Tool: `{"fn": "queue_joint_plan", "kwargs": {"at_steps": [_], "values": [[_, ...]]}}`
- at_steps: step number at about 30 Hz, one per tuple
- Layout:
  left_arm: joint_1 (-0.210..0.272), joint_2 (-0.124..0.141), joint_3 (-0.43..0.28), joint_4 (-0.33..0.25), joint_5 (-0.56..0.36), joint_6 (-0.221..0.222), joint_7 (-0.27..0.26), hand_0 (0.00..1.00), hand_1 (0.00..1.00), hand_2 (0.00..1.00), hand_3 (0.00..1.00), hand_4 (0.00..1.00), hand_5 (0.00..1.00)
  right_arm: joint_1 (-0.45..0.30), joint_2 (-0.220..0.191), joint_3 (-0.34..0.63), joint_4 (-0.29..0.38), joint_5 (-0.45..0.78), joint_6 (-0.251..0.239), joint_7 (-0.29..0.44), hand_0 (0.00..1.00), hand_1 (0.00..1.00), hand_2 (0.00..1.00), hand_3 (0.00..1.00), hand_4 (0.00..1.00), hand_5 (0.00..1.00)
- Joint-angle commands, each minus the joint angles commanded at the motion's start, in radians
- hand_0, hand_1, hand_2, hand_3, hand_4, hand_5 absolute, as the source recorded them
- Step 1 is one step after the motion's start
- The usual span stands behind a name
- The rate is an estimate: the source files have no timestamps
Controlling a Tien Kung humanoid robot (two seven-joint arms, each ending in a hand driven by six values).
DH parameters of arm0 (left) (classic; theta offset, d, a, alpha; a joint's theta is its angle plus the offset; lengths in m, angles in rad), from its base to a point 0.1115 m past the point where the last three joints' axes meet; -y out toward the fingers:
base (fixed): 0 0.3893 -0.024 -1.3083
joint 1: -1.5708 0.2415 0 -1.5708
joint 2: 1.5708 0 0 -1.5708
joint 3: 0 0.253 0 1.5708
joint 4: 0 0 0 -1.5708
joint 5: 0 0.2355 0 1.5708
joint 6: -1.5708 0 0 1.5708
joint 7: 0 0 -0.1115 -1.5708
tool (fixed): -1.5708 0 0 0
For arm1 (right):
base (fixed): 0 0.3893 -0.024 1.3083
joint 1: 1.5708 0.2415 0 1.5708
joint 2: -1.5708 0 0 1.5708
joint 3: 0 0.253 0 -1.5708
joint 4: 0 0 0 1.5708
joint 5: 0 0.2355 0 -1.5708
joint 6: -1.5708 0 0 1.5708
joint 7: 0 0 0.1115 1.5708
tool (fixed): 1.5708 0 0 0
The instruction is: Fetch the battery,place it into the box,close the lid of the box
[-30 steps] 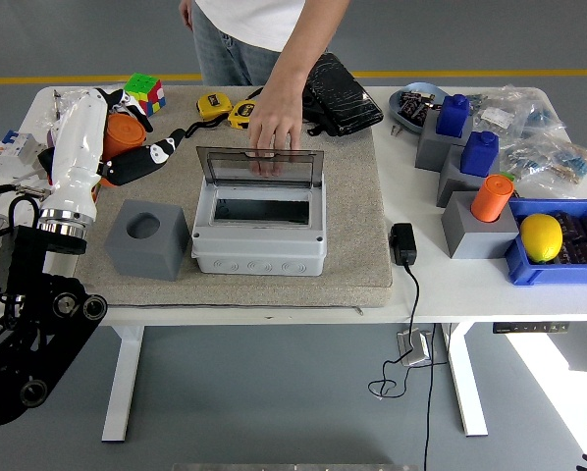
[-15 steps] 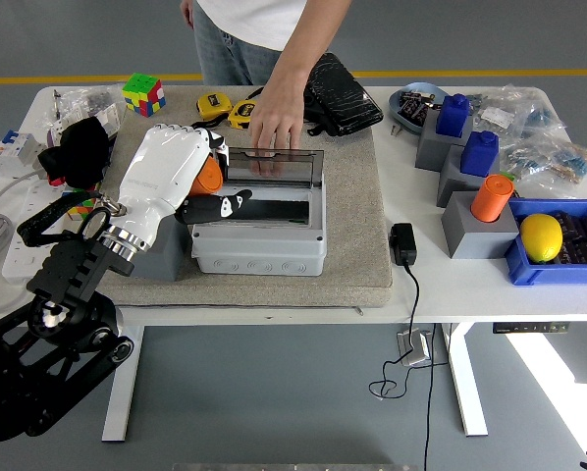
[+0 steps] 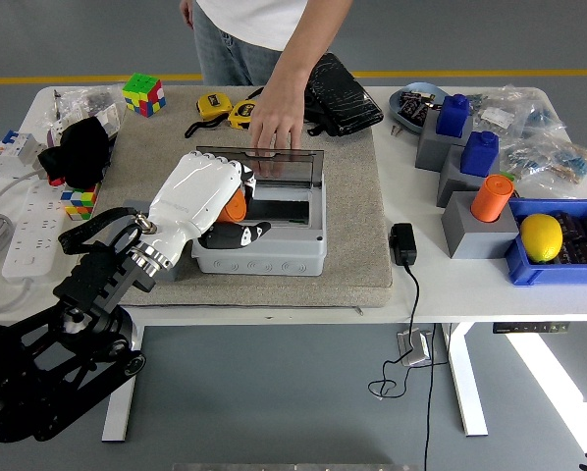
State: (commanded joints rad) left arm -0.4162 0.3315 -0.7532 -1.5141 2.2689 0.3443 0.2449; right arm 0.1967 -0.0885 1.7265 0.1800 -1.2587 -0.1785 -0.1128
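The grey box (image 3: 274, 253) stands on a grey mat (image 3: 357, 216) at the table's middle, its clear lid (image 3: 286, 165) raised at the back. A person's hand (image 3: 274, 123) rests on the lid's top edge and holds it up. My left hand (image 3: 237, 218), white with black fingertips, hangs over the box's left end. Its fingers are curled around an orange battery (image 3: 236, 204), which sits just above the box's opening. The grey holder block is hidden behind my arm. Of the right arm only the fingertips show.
Left of the mat lie a power strip (image 3: 28, 240), a small cube (image 3: 79, 201) and a Rubik's cube (image 3: 143, 94). Tape measures (image 3: 215, 105) and a black pouch (image 3: 341, 90) lie behind the box. A power adapter (image 3: 403, 243), grey blocks with an orange cylinder (image 3: 492, 197) and a blue bin (image 3: 559, 270) stand on the right.
My left hand has swung from the table's left side to the right and down, carrying the orange battery to the box's left end. The person's hand stays on the lid.
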Motion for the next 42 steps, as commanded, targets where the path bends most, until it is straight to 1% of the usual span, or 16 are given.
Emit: {"fn": "queue_joint_plan", "kwargs": {"at_steps": [3, 11, 16, 21, 25, 29, 31, 33, 34, 42], "values": [[-0.004, -0.007, 0.003, 0.009, 0.000, 0.001, 0.000, 0.065, 0.035, 0.083, 0.090, 0.752, 0.133, 0.001, 0.001, 0.001, 0.000, -0.002, 0.000, 0.000, 0.839, 0.786, 0.762, 0.795, 0.998, 0.998], [-0.016, -0.038, 0.029, 0.045, 0.000, 0.008, -0.002, 0.065, 0.035, 0.083, 0.091, 0.751, 0.131, 0.007, 0.001, -0.010, 0.000, 0.009, -0.002, 0.004, 0.839, 0.788, 0.763, 0.795, 0.998, 0.998], [-0.040, -0.049, 0.056, 0.069, 0.000, 0.011, -0.005, 0.065, 0.036, 0.083, 0.091, 0.750, 0.131, 0.002, 0.003, 0.000, 0.000, -0.004, 0.002, -0.001, 0.840, 0.789, 0.762, 0.796, 0.998, 0.998], [-0.053, -0.063, 0.058, 0.092, 0.000, 0.014, -0.006, 0.065, 0.036, 0.082, 0.092, 0.749, 0.131, 0.005, 0.001, -0.010, 0.000, 0.002, 0.002, 0.000, 0.840, 0.787, 0.762, 0.795, 0.998, 0.998], [-0.075, -0.071, 0.071, 0.108, 0.000, 0.014, -0.007, 0.066, 0.037, 0.083, 0.093, 0.748, 0.131, 0.009, -0.003, -0.018, 0.000, 0.007, -0.001, 0.000, 0.840, 0.789, 0.762, 0.795, 0.998, 0.998], [-0.087, -0.098, 0.068, 0.133, 0.000, 0.020, -0.011, 0.066, 0.037, 0.083, 0.093, 0.748, 0.131, 0.008, -0.004, -0.015, 0.000, 0.000, -0.002, -0.004, 0.840, 0.789, 0.762, 0.795, 0.998, 0.998], [-0.089, -0.131, 0.052, 0.163, 0.000, 0.024, -0.014, 0.066, 0.037, 0.083, 0.093, 0.747, 0.132, 0.006, -0.002, -0.013, 0.000, -0.006, -0.001, -0.006, 0.840, 0.787, 0.762, 0.795, 0.998, 0.998], [-0.091, -0.154, 0.037, 0.183, 0.000, 0.030, -0.017, 0.066, 0.037, 0.083, 0.093, 0.747, 0.132, 0.006, 0.000, -0.016, 0.000, -0.004, -0.001, -0.005, 0.840, 0.787, 0.762, 0.795, 0.998, 0.998], [-0.093, -0.162, 0.033, 0.190, 0.000, 0.031, -0.017, 0.066, 0.037, 0.083, 0.093, 0.747, 0.132, 0.006, 0.001, -0.017, 0.000, -0.004, -0.001, -0.005, 0.840, 0.787, 0.762, 0.795, 0.998, 0.998], [-0.126, -0.195, 0.053, 0.232, 0.000, 0.040, -0.025, 0.067, 0.038, 0.083, 0.093, 0.748, 0.132, 0.008, 0.001, -0.019, 0.000, -0.006, -0.002, -0.006, 0.840, 0.788, 0.762, 0.796, 0.998, 0.998]]}}
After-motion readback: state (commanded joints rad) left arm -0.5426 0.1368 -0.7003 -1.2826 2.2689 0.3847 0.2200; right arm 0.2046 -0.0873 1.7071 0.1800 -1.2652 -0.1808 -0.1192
